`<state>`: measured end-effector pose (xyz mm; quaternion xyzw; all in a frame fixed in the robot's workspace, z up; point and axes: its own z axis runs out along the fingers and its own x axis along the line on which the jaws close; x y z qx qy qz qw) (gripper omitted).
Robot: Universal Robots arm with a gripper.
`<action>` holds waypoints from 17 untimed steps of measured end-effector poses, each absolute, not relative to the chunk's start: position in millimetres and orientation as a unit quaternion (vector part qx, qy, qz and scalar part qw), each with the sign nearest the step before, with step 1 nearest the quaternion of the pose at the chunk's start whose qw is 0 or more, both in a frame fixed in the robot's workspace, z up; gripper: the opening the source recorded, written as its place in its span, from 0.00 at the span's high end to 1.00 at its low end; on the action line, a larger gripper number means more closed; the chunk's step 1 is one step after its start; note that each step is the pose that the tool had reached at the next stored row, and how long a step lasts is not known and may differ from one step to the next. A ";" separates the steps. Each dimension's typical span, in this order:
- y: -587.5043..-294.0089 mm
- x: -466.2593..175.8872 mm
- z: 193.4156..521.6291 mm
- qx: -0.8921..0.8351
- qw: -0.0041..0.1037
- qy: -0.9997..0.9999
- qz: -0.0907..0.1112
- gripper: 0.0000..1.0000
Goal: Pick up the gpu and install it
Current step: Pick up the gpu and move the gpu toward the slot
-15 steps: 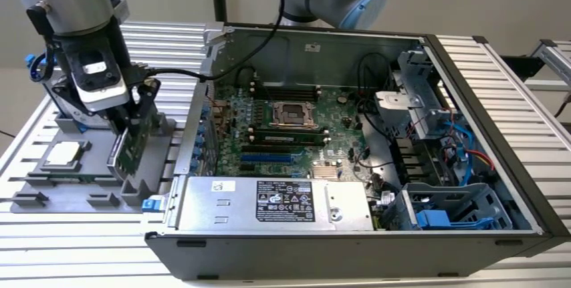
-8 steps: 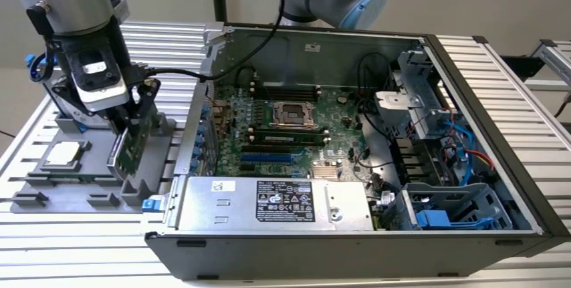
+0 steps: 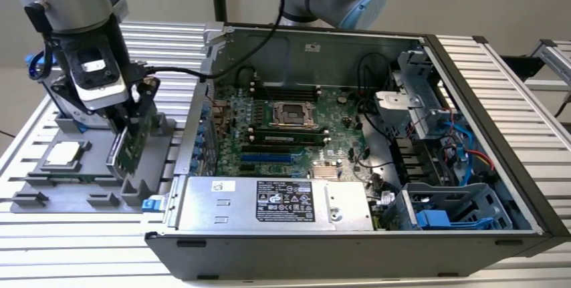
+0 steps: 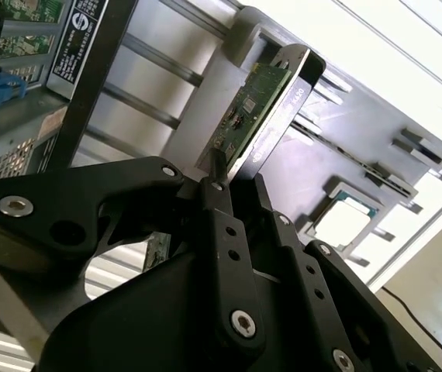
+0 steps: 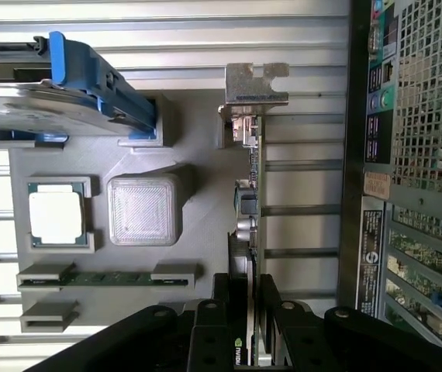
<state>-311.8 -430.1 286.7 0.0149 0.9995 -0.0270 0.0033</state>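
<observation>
The gpu point(image 3: 128, 146) is held on edge above the grey fixture point(image 3: 53, 188), at the exterior view's left, beside the open computer case. Its green board point(image 4: 253, 107) and black shroud show past the fingers in the second wrist view. In the first wrist view the card point(image 5: 250, 198) is edge-on, with its silver bracket point(image 5: 256, 85) at the far end. My gripper point(image 3: 125, 119) holds the card's upper edge. The black fingers point(image 5: 229, 298) press on both faces of the card in both wrist views, so the gripper point(image 4: 238, 190) point(image 5: 250, 293) is shut on it.
The open computer case point(image 3: 357, 244) lies at the exterior view's right, with its motherboard point(image 3: 285, 124), blue expansion slots point(image 3: 267, 158) and power supply point(image 3: 267, 202). The fixture holds a square CPU chip point(image 5: 56, 215), a memory stick point(image 5: 105, 277) and a blue-framed drive point(image 5: 89, 70).
</observation>
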 end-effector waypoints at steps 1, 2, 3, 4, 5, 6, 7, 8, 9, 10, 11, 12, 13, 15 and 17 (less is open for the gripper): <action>-430.1 -311.8 288.5 0.015 0.003 1.000 -0.027 1.00; -430.1 -311.8 290.3 0.015 0.003 1.000 -0.027 1.00; -430.1 -311.8 292.2 0.015 0.003 1.000 -0.027 1.00; -430.1 -311.8 293.9 0.015 0.003 1.000 -0.027 1.00; -430.1 -311.8 295.7 0.015 0.003 1.000 -0.027 1.00; -430.1 -311.8 297.7 0.015 0.003 1.000 -0.027 1.00; -430.1 -311.8 299.5 0.015 0.003 1.000 -0.027 1.00; -430.1 -311.8 301.1 0.015 0.003 1.000 -0.027 1.00; -430.1 -311.8 302.7 0.015 0.003 1.000 -0.027 1.00; -430.1 -311.8 304.3 0.015 0.003 1.000 -0.027 1.00; -430.1 -311.8 306.0 0.015 0.003 1.000 -0.027 1.00; -430.1 -311.8 307.5 0.015 0.003 1.000 -0.027 1.00; -430.1 -311.8 309.1 0.015 0.003 1.000 -0.027 1.00; -430.1 -311.8 312.2 0.015 0.003 1.000 -0.027 1.00; -430.1 -311.8 315.2 0.015 0.003 1.000 -0.027 1.00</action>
